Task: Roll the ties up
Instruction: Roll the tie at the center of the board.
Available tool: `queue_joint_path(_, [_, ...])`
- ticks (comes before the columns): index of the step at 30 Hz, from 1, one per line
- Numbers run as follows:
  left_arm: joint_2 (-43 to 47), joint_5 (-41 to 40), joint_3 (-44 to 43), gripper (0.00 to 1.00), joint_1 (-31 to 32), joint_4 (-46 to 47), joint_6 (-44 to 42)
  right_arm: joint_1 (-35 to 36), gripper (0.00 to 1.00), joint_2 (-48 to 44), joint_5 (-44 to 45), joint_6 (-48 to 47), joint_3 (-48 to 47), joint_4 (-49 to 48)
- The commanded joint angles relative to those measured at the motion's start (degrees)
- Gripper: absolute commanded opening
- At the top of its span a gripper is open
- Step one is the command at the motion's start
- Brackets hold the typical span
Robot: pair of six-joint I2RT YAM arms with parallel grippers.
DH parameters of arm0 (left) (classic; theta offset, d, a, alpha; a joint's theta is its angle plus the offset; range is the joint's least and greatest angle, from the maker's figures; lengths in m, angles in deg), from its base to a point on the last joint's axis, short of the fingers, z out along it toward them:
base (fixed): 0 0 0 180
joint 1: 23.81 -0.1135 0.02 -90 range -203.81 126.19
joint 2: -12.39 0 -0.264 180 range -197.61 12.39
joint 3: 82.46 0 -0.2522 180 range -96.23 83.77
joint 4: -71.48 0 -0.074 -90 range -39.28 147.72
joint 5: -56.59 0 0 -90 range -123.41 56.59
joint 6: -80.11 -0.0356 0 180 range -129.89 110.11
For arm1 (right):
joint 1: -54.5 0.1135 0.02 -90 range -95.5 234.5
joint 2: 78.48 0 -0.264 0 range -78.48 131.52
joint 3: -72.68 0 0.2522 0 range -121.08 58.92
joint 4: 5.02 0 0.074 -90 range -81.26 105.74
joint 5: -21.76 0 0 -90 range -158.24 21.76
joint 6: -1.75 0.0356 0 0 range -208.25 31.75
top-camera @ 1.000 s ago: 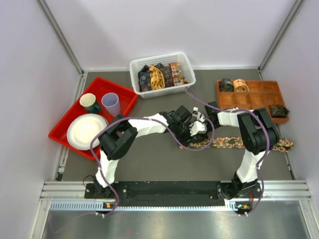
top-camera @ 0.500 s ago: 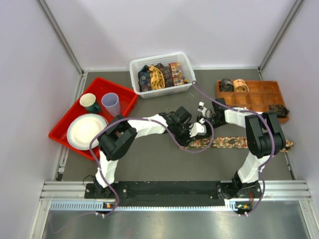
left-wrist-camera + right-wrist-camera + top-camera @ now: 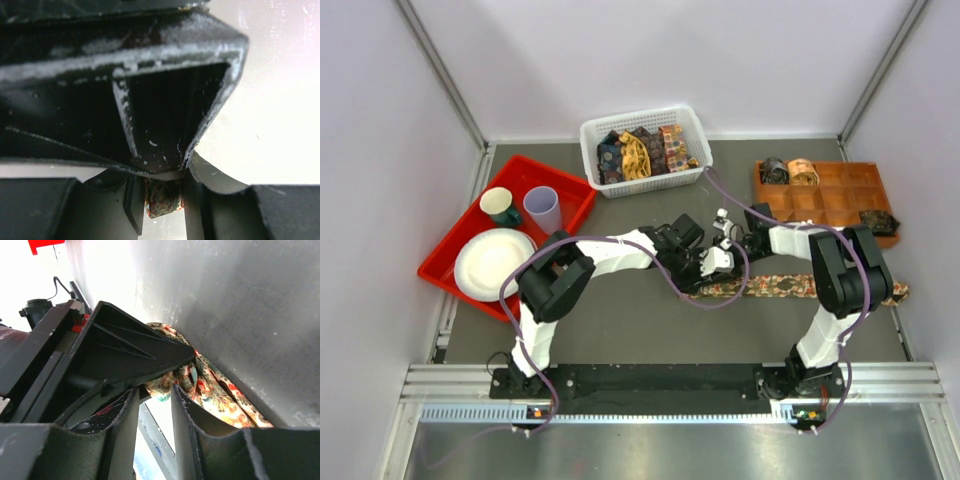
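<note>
A tan-olive tie with orange-red motifs [image 3: 790, 288] lies flat across the table's right half. Its left end is bunched at my left gripper [image 3: 705, 265]. In the left wrist view the left gripper [image 3: 162, 200] is part open around a small fold of that tie [image 3: 163, 199]. My right gripper [image 3: 725, 235] is just right of the left one. In the right wrist view the right gripper [image 3: 154, 390] stands narrowly open with nothing in its gap. The bunched tie [image 3: 215, 390] lies just past its fingertips [image 3: 176, 390]. Several unrolled ties [image 3: 640, 152] fill the basket.
A white basket [image 3: 692, 125] stands at the back centre. A brown compartment tray [image 3: 830, 205] at the right holds three rolled ties [image 3: 775, 170]. A red tray [image 3: 575, 195] at the left holds a plate [image 3: 493, 262] and two cups [image 3: 542, 208].
My right gripper has opened slightly and stayed beside the left gripper. The left gripper has stayed at the tie's left end.
</note>
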Motion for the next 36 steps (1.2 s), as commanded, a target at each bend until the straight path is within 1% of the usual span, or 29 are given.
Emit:
queue_joint_path(1, [-2.71, -3.23, 1.36, 0.35, 0.02, -6.43, -1.11, 1.05, 0.32, 0.04, -3.5, 0.23, 0.34, -2.86])
queue_joint_path(8, [-2.71, -2.09, 1.27, 0.35, -0.07, -6.43, -1.29, 1.14, 0.25, 3.19, -1.92, -0.13, 0.43, -3.65])
queue_joint_path(9, [-2.71, -2.17, 1.36, 0.35, -0.07, -6.43, -1.29, 1.05, 0.21, 3.38, -1.92, -0.13, 0.43, -3.74])
queue_joint_path(11, [-2.71, -2.18, 1.36, 0.35, -0.16, -6.52, -1.29, 1.14, 0.17, 3.73, -1.57, -0.12, 0.61, -4.09])
queue_joint_path(13, [-2.53, -2.0, 1.53, 0.36, -0.24, -6.52, -1.38, 1.05, 0.1, 4.08, -1.04, -0.56, 0.17, -3.57])
queue_joint_path(15, [-2.53, -2.09, 1.62, 0.38, -0.33, -6.7, -1.29, 1.05, 0.0, 3.73, 0.01, -1.44, -0.27, -2.52])
queue_joint_path(17, [-2.45, -2.17, 1.8, 0.4, -0.51, -6.7, -1.29, 0.61, 0.0, 3.29, 1.06, -2.14, -0.8, -2.07])
queue_joint_path(18, [-2.36, -2.35, 2.06, 0.45, -0.51, -6.61, -1.29, 0.35, 0.0, 2.68, 1.16, -2.41, -0.97, -0.68])
queue_joint_path(21, [-1.66, -2.35, 2.85, 0.55, -0.77, -5.91, -1.03, -0.44, 0.0, 1.45, 2.56, -3.99, -1.42, 1.44])
queue_joint_path(24, [-1.3, -2.7, 3.21, 0.59, -0.95, -5.47, -0.94, -0.97, 0.0, 1.09, 5.11, -5.4, -1.07, 2.67])
queue_joint_path(30, [-0.43, -2.61, 3.56, 0.62, -1.65, -5.47, -1.12, -1.68, 0.0, 3.29, 9.86, -5.75, -0.28, 1.62])
queue_joint_path(34, [1.59, -2.44, 4.87, 0.68, -2.35, -3.45, -0.41, -1.68, 0.0, 4.26, 10.12, -5.22, -0.54, 0.31])
queue_joint_path(36, [2.83, -2.27, 5.84, 0.75, -2.27, -2.22, 0.12, -1.76, 0.0, 4.61, 10.12, -5.13, -0.97, 0.3])
